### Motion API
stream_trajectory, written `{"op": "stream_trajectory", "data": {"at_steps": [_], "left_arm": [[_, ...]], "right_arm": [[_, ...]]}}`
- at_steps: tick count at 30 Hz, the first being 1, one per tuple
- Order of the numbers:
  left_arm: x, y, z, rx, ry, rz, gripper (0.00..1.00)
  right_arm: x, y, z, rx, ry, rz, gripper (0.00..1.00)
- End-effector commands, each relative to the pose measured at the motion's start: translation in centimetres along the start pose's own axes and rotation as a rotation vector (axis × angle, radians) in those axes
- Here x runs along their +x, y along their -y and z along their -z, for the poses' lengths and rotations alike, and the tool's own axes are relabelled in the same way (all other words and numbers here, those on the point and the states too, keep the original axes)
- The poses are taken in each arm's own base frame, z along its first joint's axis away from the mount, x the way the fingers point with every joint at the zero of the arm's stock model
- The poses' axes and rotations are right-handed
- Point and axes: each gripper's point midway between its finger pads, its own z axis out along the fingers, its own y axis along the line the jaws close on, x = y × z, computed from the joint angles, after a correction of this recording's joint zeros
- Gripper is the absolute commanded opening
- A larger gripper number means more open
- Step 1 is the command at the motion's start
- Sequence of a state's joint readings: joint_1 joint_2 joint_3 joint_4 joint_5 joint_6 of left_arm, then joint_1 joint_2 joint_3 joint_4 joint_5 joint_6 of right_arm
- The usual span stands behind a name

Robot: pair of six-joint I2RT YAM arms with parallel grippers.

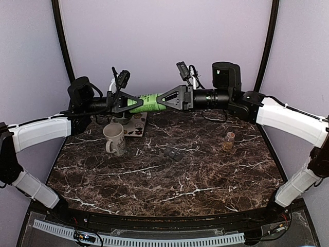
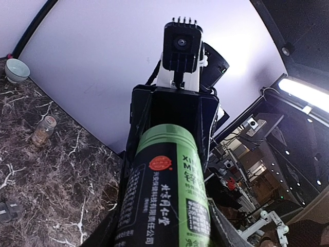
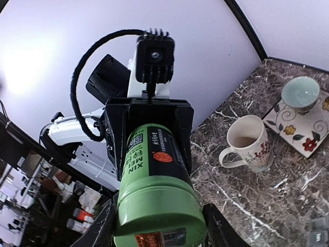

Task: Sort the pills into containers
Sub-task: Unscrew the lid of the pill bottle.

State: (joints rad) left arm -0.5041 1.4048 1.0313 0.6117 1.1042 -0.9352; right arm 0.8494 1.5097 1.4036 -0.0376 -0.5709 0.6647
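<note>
Broadly, the dark marble table [image 1: 154, 180], veined white, spans everything. Above it, the left gripper [image 1: 131, 104] and right gripper [image 1: 164, 100] each clamp one end of a glossy green cylindrical bottle [image 1: 149, 103], held level. The low dark grey plastic containers [image 1: 172, 153] sit mid-table. To their right, a small clear jar [image 1: 230, 137] holds the tiny tan-yellow pills [image 1: 229, 145].

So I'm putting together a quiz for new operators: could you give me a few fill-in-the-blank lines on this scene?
1. The left gripper and right gripper hold one ____ bottle between them.
2. The white mug stands ____ on the table.
3. In the top view, the small jar stands to the mug's ____.
Missing: green; upright; right.
</note>
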Motion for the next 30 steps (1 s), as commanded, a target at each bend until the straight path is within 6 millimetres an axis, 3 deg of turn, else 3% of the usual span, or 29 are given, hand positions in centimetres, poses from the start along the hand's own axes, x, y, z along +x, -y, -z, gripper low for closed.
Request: {"op": "stream_trajectory", "data": {"at_steps": [1, 8, 19, 30], "left_arm": [[-2.1, 3.5, 0.3, 0.125, 0.039, -0.021, 0.00], [-2.1, 4.2, 0.4, 0.159, 0.036, 0.009, 0.00], [-2.3, 4.6, 0.2, 0.178, 0.038, 0.015, 0.00], [-1.3, 5.3, -0.1, 0.169, 0.008, 0.000, 0.00]], "right_arm": [[1.5, 0.5, 1.0, 0.056, -0.032, 0.242, 0.29], [1.3, 1.6, 1.3, 0.185, -0.037, 0.399, 0.29], [1.3, 1.6, 1.6, 0.223, -0.016, 0.438, 0.36], [1.2, 0.5, 0.8, 0.149, -0.003, 0.390, 0.77]]}}
